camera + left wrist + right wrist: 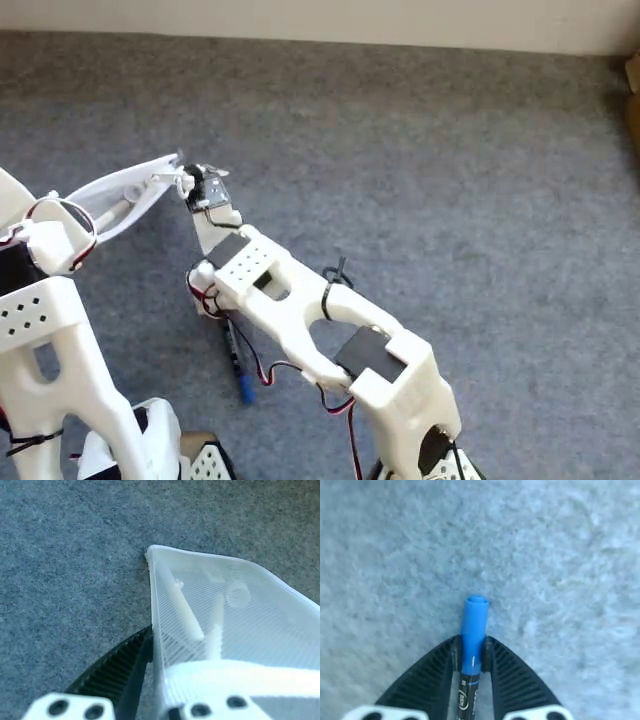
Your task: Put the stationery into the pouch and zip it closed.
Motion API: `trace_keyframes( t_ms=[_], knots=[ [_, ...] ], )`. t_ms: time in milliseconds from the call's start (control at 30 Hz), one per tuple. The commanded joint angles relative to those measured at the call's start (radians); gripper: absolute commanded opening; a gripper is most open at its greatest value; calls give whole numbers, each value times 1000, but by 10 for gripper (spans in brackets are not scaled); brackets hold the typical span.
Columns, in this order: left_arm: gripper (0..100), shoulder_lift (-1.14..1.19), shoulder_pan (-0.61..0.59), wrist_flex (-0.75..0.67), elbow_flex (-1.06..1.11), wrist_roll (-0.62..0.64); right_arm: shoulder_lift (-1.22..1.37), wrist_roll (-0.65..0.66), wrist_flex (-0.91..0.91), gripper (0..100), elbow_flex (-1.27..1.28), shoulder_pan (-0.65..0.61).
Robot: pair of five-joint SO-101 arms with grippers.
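A white mesh pouch (130,195) is lifted off the grey carpet at the left, with my left gripper (82,228) shut on its near end. Through the pouch (240,615) mesh, pale stick-shaped items and a ring show inside. The black finger (117,667) lies along the pouch's edge. My right gripper (470,642) is shut on a black pen with a blue cap (474,615), cap pointing away over the carpet. In the high view the pen (238,370) pokes out from under the right arm (300,310), which hides the fingers.
Grey carpet (450,180) covers the whole work surface, open to the right and back. A pale wall strip (320,20) runs along the far edge and a brown object (634,90) sits at the far right. Both arm bases stand along the front edge.
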Motion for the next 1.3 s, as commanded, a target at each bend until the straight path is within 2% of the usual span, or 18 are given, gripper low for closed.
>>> trace_keyframes(
  t_ms=[0,300,600,800,967,1133,1267],
  knots=[
    [13,-44,-15,-15,-19,9,-42,109,93,5,-65,64],
    [13,-44,-15,-15,-19,9,-97,206,174,5,-65,162],
    [13,-44,-15,-17,-19,9,-45,216,166,5,-165,286],
    [13,-44,-15,-15,-19,9,104,216,176,5,-295,297],
    [13,-44,-15,-15,-19,9,188,215,285,16,-427,294],
    [13,-44,-13,-15,-18,9,278,212,381,112,-550,294],
    [13,-44,-13,-15,-18,9,348,215,441,116,-633,291]
  ],
)
